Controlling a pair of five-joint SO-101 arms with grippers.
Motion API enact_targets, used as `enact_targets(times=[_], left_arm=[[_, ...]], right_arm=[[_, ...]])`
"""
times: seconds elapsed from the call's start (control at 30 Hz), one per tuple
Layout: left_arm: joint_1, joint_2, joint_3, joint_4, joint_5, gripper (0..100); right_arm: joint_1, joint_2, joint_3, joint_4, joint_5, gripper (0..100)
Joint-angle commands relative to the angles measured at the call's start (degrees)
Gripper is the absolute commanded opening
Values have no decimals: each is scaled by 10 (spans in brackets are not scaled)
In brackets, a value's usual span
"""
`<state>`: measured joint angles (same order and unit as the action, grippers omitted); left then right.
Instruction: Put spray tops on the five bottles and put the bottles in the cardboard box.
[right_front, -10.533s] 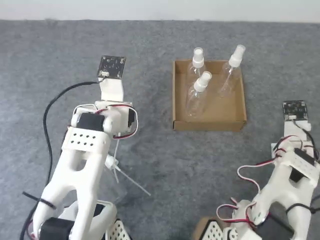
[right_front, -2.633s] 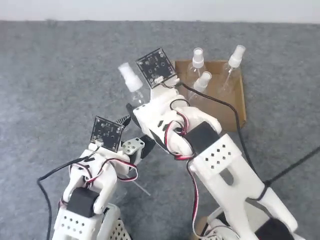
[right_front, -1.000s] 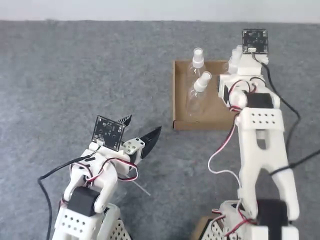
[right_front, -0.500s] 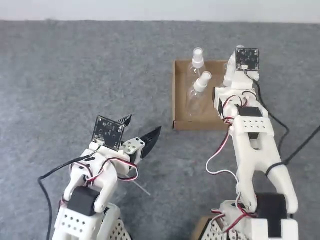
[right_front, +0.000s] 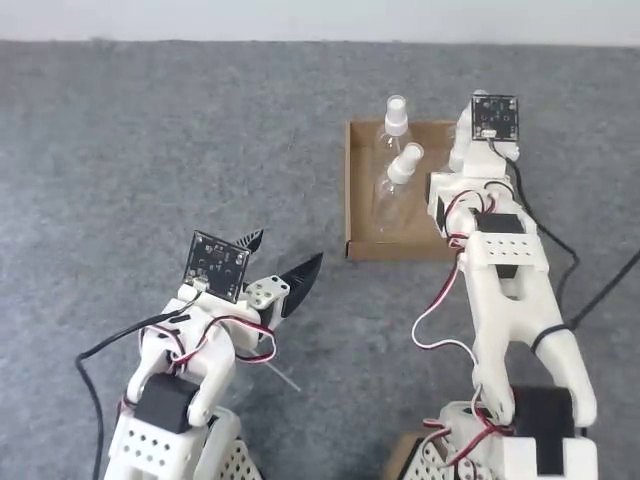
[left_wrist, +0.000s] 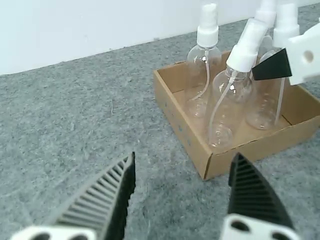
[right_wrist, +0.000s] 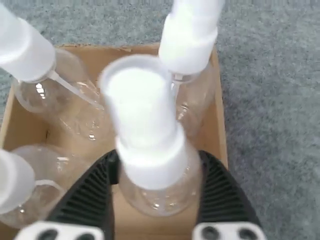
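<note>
Right wrist view: black ribbed fingers of right gripper (right_wrist: 156, 165) clamped on the shoulders of a clear plastic bottle with white spray top (right_wrist: 147, 125), held upright within the shallow brown cardboard box (right_front: 415, 247) along its right wall, crowded by three more capped clear bottles (right_wrist: 47, 90) (one just behind, nearly touching). Likely trouble on release: spreading fingers knocking a neighbour, or dropping from too high and toppling the cluster. Left gripper (left_wrist: 184, 165) spread wide, empty, above the grey carpeted table (right_front: 150, 130) towards its near left corner.
</note>
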<state>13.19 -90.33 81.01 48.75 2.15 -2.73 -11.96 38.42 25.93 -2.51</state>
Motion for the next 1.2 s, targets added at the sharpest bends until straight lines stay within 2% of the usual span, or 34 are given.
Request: enact_targets(times=[0.0, 0.7, 0.9, 1.17], left_arm=[[0, -1, -3, -12, -3, 279], [0, -1, -3, -12, -3, 279], [0, -1, -3, -12, -3, 279], [0, -1, -3, -12, -3, 279]], right_arm=[[-7, -3, -5, -6, -4, 198], [-7, -9, -22, -4, -3, 216], [-7, -9, -93, 76, -3, 216], [-7, -9, -150, 118, -3, 216]])
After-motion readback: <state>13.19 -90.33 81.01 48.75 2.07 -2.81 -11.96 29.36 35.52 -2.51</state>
